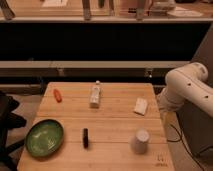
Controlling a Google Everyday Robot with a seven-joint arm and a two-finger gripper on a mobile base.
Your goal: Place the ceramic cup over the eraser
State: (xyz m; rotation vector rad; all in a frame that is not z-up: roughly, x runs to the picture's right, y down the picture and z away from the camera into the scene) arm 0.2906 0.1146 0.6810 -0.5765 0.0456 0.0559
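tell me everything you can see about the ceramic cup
The ceramic cup is plain, pale and smooth-looking, with no handle showing. It stands on end on the wooden table near the front right corner; whether its mouth faces up or down is unclear. Only the table touches it. The dark eraser lies apart to its left. The gripper is open at right, at the end of the white arm.

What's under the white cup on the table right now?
Only the wooden table shows around the ceramic cup; what it covers is hidden. The eraser lies apart, to its left. The gripper is open at right, above the table.
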